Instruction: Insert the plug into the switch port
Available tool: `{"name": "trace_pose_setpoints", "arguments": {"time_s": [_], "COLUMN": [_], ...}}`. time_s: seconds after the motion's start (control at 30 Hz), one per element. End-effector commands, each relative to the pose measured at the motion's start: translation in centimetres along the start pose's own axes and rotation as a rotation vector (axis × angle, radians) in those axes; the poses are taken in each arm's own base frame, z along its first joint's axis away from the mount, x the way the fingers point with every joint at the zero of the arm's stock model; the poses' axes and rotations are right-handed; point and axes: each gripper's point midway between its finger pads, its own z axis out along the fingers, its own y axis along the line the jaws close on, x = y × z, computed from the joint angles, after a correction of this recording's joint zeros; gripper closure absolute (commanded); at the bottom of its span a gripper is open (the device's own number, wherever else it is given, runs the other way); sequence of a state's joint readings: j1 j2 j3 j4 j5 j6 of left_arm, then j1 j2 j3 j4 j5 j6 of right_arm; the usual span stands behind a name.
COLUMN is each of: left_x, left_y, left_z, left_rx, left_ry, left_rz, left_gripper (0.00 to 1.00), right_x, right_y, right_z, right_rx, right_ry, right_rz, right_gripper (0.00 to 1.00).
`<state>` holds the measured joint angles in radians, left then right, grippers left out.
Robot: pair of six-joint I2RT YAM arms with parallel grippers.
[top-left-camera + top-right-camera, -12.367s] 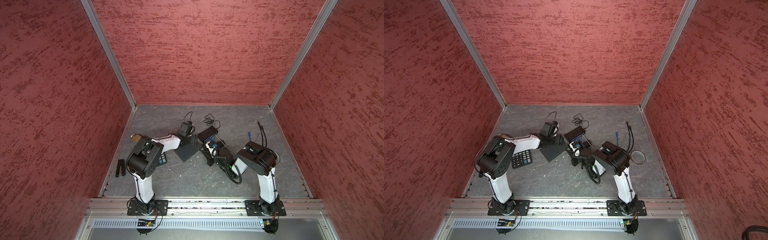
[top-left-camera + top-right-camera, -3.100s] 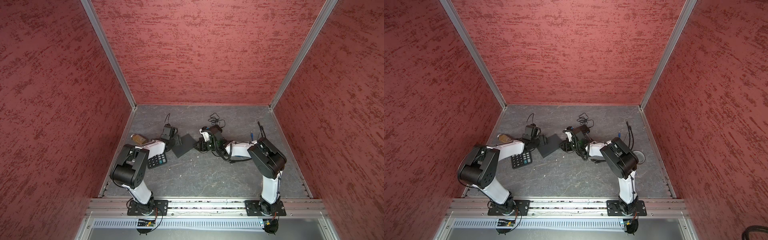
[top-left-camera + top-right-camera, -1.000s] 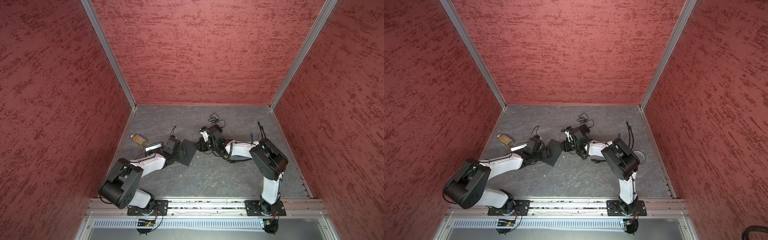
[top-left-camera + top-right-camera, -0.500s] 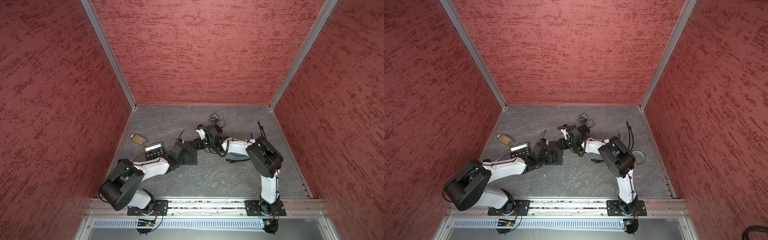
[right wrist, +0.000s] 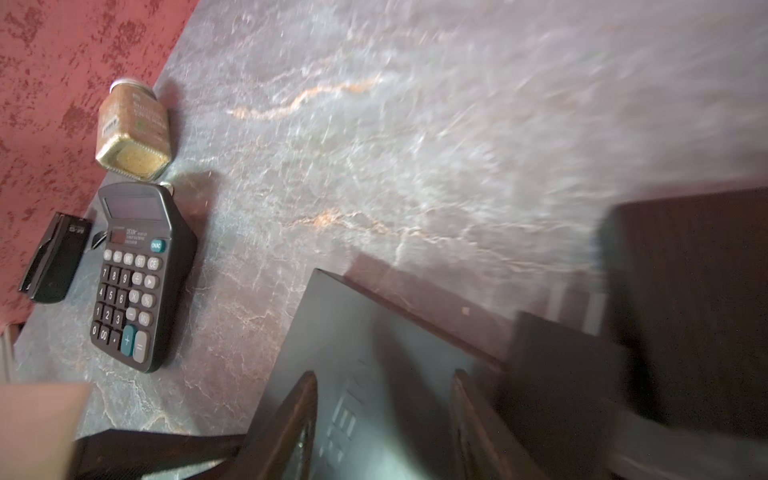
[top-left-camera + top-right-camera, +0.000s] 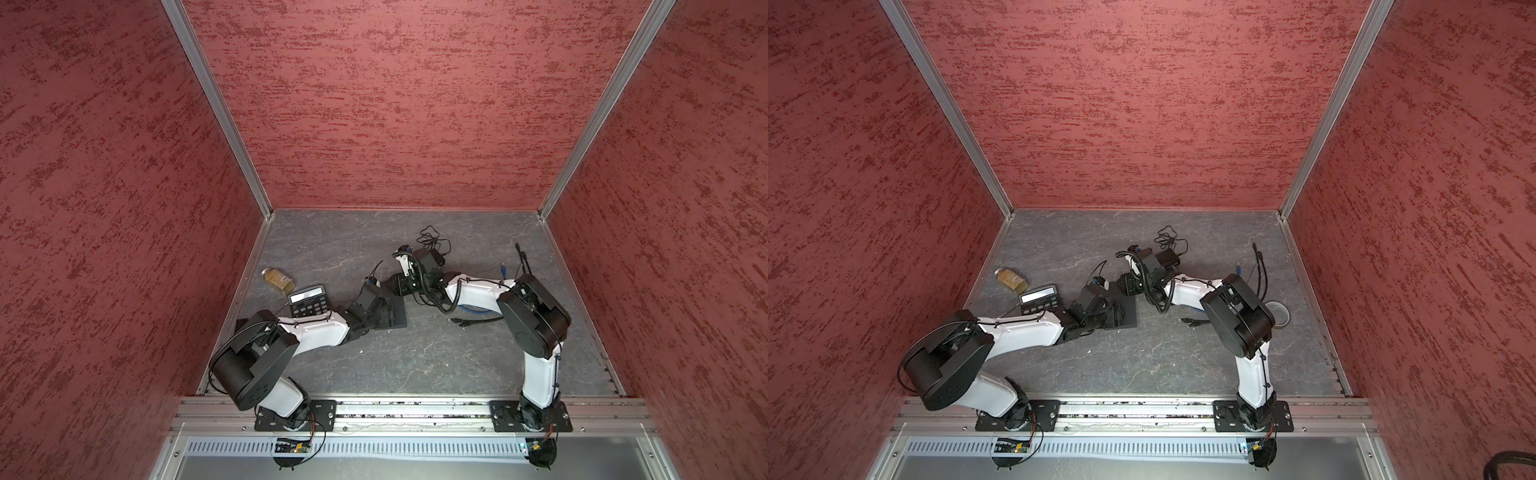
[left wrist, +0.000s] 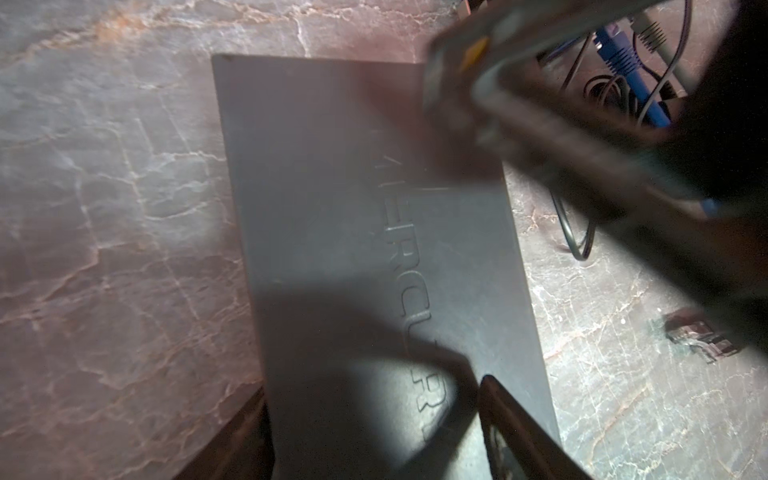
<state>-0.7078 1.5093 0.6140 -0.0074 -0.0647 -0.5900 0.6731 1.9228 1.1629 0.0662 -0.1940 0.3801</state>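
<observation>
The switch [image 6: 400,312] is a flat dark grey box with raised lettering, lying on the table in both top views [image 6: 1130,316]. My left gripper [image 7: 374,415] is open over its near end. One finger runs along a long edge and the other rests over the top face. My right gripper [image 5: 384,415] is open over the far end [image 5: 345,332], with only the lettered top between its fingers. A blue cable plug [image 7: 619,62] lies on the table beyond the switch, and neither gripper holds it. The switch ports are hidden.
A calculator [image 6: 308,300], a spice jar [image 6: 277,278] and a small black case [image 5: 54,257] lie at the left wall. A black adapter with tangled cord [image 6: 432,259] sits behind the right gripper. A black cable's clear plug [image 7: 702,340] and a tape roll [image 6: 1277,309] lie to the right.
The left gripper has swung round, and the switch has turned with it from a diamond to nearly square. The right gripper has shifted left onto the switch's far end.
</observation>
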Motion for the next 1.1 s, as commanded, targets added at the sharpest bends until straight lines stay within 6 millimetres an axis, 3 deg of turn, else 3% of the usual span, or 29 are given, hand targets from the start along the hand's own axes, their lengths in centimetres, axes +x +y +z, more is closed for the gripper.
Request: {"name": "trace_pose_setpoints", "arguments": {"time_s": [0.0,0.23,0.37,0.63,0.9,0.97,1.0,1.03,1.07], "left_x": [1.5,-0.7,-2.7,-7.8,-10.3,-10.5,-10.6,-10.7,-10.9], "left_y": [0.6,0.9,1.3,3.2,4.9,5.4,5.7,5.8,5.9], "left_z": [-0.5,-2.2,-2.8,-2.2,0.3,0.7,0.8,0.8,0.8], "left_rx": [-0.022,-0.027,-0.014,-0.007,0.000,0.005,0.009,0.013,0.021], "left_ry": [0.066,0.014,-0.018,-0.063,-0.037,-0.035,-0.034,-0.037,-0.042], "left_rz": [0.023,0.031,0.009,-0.032,-0.069,-0.089,-0.099,-0.105,-0.110], "left_gripper": [0.25,0.25,0.24,0.24,0.24,0.24,0.24,0.24,0.24], "right_x": [-2.4,-0.3,1.6,4.7,6.4,6.9,7.2,7.4,7.5], "right_y": [-0.8,-3.5,-3.6,0.2,5.1,6.0,6.5,7.0,7.5], "right_z": [-2.9,-5.9,-7.0,-8.5,-8.0,-7.4,-6.9,-6.6,-6.2], "right_rx": [0.072,0.202,0.183,0.137,0.098,0.095,0.099,0.100,0.104], "right_ry": [-0.091,-0.097,-0.106,-0.153,-0.160,-0.142,-0.132,-0.122,-0.116], "right_rz": [-0.031,-0.051,-0.111,-0.347,-0.512,-0.545,-0.565,-0.582,-0.599], "right_gripper": [0.47,0.45,0.42,0.37,0.31,0.26,0.18,0.02,0.01]}}
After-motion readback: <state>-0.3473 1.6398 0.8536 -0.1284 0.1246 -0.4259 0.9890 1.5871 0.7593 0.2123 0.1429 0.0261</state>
